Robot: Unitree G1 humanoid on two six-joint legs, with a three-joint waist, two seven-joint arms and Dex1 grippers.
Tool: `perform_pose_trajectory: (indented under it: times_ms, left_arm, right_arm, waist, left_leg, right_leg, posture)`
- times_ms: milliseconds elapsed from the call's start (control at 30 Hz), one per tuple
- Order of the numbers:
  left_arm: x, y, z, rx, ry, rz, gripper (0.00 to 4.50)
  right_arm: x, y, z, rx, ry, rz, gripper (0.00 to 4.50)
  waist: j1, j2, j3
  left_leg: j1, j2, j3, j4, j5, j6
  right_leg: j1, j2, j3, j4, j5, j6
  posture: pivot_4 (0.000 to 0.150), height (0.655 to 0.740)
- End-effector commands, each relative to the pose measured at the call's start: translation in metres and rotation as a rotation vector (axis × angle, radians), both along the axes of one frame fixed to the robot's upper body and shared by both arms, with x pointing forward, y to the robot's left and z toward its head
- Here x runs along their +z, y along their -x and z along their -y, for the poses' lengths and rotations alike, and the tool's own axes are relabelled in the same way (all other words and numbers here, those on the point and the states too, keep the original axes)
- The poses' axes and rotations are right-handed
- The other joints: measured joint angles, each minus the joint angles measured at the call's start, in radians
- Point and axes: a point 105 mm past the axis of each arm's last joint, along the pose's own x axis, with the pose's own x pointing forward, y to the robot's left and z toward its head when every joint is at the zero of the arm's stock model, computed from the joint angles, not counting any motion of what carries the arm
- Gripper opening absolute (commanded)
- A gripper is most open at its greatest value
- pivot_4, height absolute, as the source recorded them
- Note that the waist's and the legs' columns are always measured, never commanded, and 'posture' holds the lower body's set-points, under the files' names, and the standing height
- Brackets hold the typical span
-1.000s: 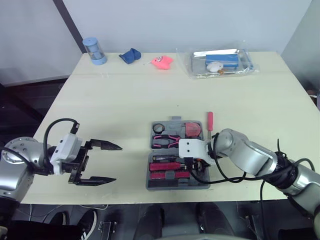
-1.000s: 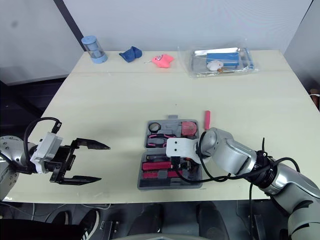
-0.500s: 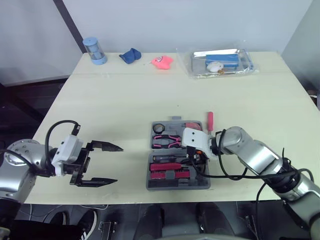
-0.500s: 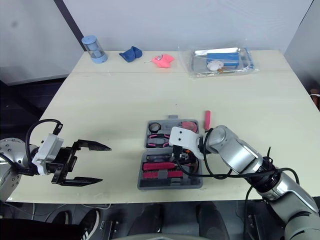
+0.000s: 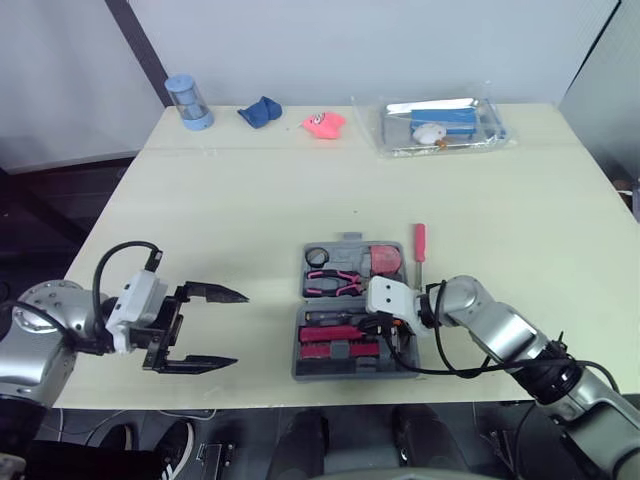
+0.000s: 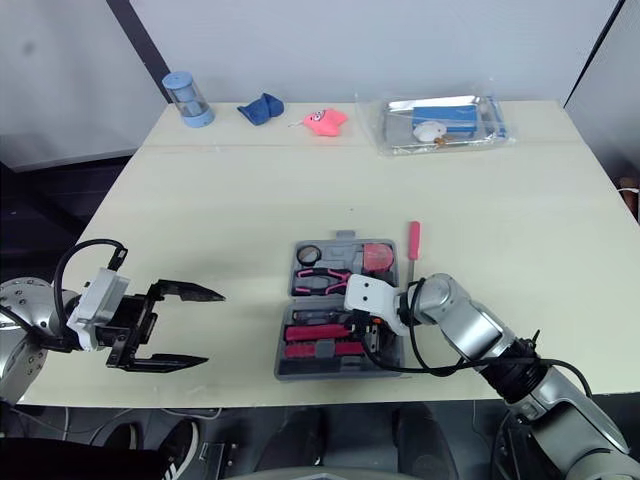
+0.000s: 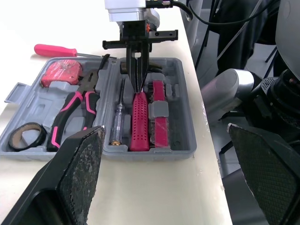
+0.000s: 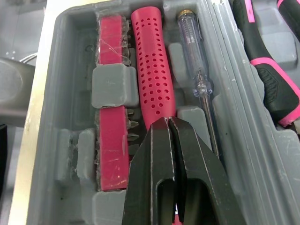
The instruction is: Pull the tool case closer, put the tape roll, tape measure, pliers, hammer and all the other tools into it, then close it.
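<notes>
**Seating a tool, one screwdriver left outside**

The right gripper (image 8: 168,123), fingers pressed together, touches the end of a red handle (image 8: 152,70) lying in the open tool case (image 7: 154,151). The left gripper (image 5: 238,329) hangs spread wide, well apart. Still to do: fetch the screwdriver (image 5: 420,243) just beside the case, then close it.

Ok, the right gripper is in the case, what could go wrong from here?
The red screwdriver lies on the table beside the tool case; closing now would leave it out.
The right gripper is shut with its tips at the pink perforated handle; pushing down or sideways might unseat it or shove the case.
</notes>
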Motion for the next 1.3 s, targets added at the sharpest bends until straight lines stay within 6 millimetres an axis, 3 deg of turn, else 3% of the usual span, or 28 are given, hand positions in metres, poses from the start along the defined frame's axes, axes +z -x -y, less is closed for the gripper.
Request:
perform_pose_trajectory:
  times_ms: [33, 233, 433, 567, 733, 867, 933, 1033, 1233, 1267, 1300]
  left_arm:
    - [0.005, 0.004, 0.0, -0.044, -0.006, 0.01, 4.5]
    - [0.006, 0.003, 0.001, -0.016, 0.037, 0.006, 4.5]
    - [0.013, -0.005, 0.002, 0.117, 0.161, 0.0, 4.5]
    - [0.012, -0.015, -0.005, 0.264, 0.236, 0.0, 4.5]
    - [0.005, -0.029, -0.023, 0.498, 0.333, 0.024, 4.5]
    - [-0.01, -0.03, -0.043, 0.692, 0.386, 0.025, 4.5]
    - [-0.019, -0.027, -0.049, 0.755, 0.391, 0.02, 4.5]
    - [-0.034, -0.021, -0.059, 0.852, 0.386, 0.011, 4.5]
    - [-0.055, -0.007, -0.076, 0.994, 0.381, -0.008, 4.5]
    - [-0.057, -0.005, -0.077, 1.005, 0.378, -0.006, 4.5]
    - [-0.058, -0.003, -0.078, 1.014, 0.379, -0.007, 4.5]
  right_arm:
    - [-0.011, 0.002, 0.0, 0.001, 0.022, -0.003, 0.04]
    - [0.022, -0.001, 0.0, -0.049, -0.144, 0.021, 0.04]
    - [0.065, -0.016, 0.031, -0.238, -0.394, 0.1, 0.04]
    - [0.072, -0.023, 0.075, -0.421, -0.491, 0.183, 0.04]
    - [0.07, -0.014, 0.132, -0.643, -0.565, 0.249, 0.04]
    - [0.048, 0.013, 0.184, -0.864, -0.543, 0.248, 0.04]
    - [0.041, 0.026, 0.201, -0.944, -0.547, 0.24, 0.04]
    - [0.026, 0.049, 0.227, -1.069, -0.527, 0.242, 0.8]
    - [0.0, 0.085, 0.261, -1.258, -0.495, 0.221, 3.89]
    - [-0.002, 0.088, 0.265, -1.276, -0.496, 0.223, 4.31]
    - [-0.003, 0.09, 0.268, -1.295, -0.498, 0.225, 4.42]
  waist:
    - [0.0, 0.0, 0.0]
    - [0.001, -0.001, -0.001]
    - [0.004, -0.001, -0.001]
    - [0.009, -0.001, -0.001]
    - [0.009, -0.001, -0.001]
    - [0.011, -0.001, -0.001]
    - [0.009, -0.001, -0.001]
    - [0.012, -0.001, -0.001]
    - [0.015, -0.003, -0.003]
    - [0.015, -0.004, -0.003]
    - [0.015, -0.004, -0.003]
  left_leg:
    - [0.0, 0.0, 0.0, 0.0, 0.0, 0.0]
    - [0.001, 0.0, 0.0, 0.0, 0.0, 0.0]
    - [0.0, 0.0, 0.0, 0.0, 0.0, 0.0]
    - [0.0, 0.0, 0.0, 0.0, 0.0, 0.0]
    - [0.001, 0.0, 0.0, 0.0, 0.0, 0.0]
    - [0.002, 0.0, 0.001, 0.0, 0.0, 0.0]
    - [0.002, 0.0, 0.001, 0.0, 0.0, 0.0]
    - [0.005, 0.0, 0.002, 0.0, 0.0, 0.0]
    - [0.017, 0.0, 0.006, -0.003, 0.0, 0.0]
    - [0.018, 0.0, 0.007, -0.003, 0.0, 0.0]
    - [0.019, 0.0, 0.008, -0.003, 0.0, 0.0]
  right_leg:
    - [0.0, 0.0, 0.0, 0.0, 0.0, 0.0]
    - [0.0, 0.0, 0.0, 0.0, 0.0, 0.0]
    - [0.001, 0.0, 0.0, 0.0, 0.0, 0.0]
    - [0.001, 0.0, 0.0, 0.0, 0.0, 0.0]
    - [0.001, 0.0, 0.001, 0.0, 0.0, 0.0]
    - [0.002, 0.0, 0.001, 0.0, 0.0, 0.0]
    - [0.002, 0.0, 0.002, 0.0, 0.0, 0.0]
    - [0.005, 0.0, 0.003, 0.001, 0.0, 0.0]
    - [0.014, 0.0, 0.007, -0.001, 0.0, 0.0]
    - [0.016, 0.0, 0.008, -0.001, 0.0, 0.0]
    - [0.016, 0.0, 0.009, -0.001, 0.0, 0.0]
  posture:
    - [0.15, 0.74]
    - [0.15, 0.74]
    - [0.15, 0.74]
    - [0.15, 0.74]
    - [0.15, 0.74]
    - [0.15, 0.74]
    - [0.15, 0.74]
    - [0.15, 0.74]
    - [0.15, 0.74]
    - [0.15, 0.74]
    - [0.15, 0.74]
